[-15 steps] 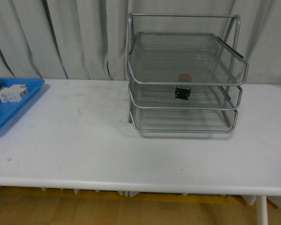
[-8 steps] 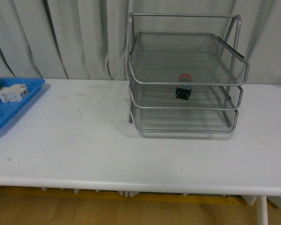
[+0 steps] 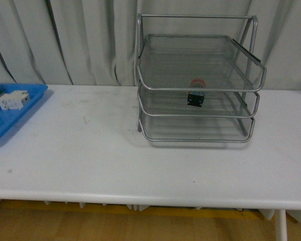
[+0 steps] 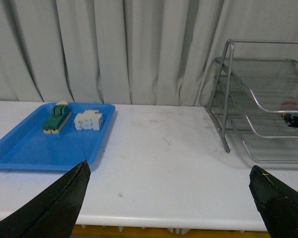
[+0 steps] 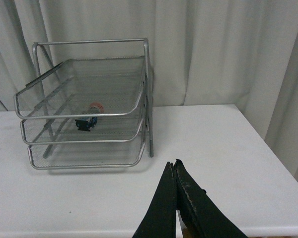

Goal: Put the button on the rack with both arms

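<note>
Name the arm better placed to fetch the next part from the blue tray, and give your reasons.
Left. Its gripper is open and faces the blue tray. The right gripper is shut and faces the rack, where the button already sits.

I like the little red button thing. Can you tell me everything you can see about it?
The button is a small switch with a round red cap on a dark, blocky body with a bit of blue on its sides. It sits in the middle tier of the rack, a silver wire-mesh tray stack, resting on the mesh toward the front. Seen through the wire, it looks blurry, so finer details are hard to tell. Only the mesh touches it; no gripper is near it.
</note>
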Robot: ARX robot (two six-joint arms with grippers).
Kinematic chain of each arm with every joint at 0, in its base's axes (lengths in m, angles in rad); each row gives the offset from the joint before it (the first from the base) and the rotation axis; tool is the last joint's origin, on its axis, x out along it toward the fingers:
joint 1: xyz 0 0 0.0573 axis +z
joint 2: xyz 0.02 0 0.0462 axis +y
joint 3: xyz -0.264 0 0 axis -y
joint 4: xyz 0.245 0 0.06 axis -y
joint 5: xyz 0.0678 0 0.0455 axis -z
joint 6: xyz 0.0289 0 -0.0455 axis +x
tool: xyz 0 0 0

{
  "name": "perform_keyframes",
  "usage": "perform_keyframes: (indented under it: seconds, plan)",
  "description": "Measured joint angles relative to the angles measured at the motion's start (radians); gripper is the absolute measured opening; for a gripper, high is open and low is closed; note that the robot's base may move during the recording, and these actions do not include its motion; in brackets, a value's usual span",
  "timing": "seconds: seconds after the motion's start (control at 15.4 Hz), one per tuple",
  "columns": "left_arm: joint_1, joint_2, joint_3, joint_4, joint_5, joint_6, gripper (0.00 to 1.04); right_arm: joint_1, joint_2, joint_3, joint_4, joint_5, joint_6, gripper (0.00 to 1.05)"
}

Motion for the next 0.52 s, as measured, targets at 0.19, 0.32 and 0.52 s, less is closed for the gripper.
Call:
perform_keyframes:
  seconds: [0.19,0.32,0.52]
  plan:
    - [0.000,0.000,0.000,0.000,0.000,0.000,0.98,0.000,-0.050,-0.031,0.011,0.000,0.000,0.02]
    - [0.000,0.000,0.000,0.000,0.000,0.000,0.98,0.000,-0.094,-0.033,-0.047,0.000,0.000,0.02]
    - [0.000,0.000,0.000,0.000,0.000,0.000,0.98,0.000,-0.147,-0.033,-0.098,0.000,0.000,0.02]
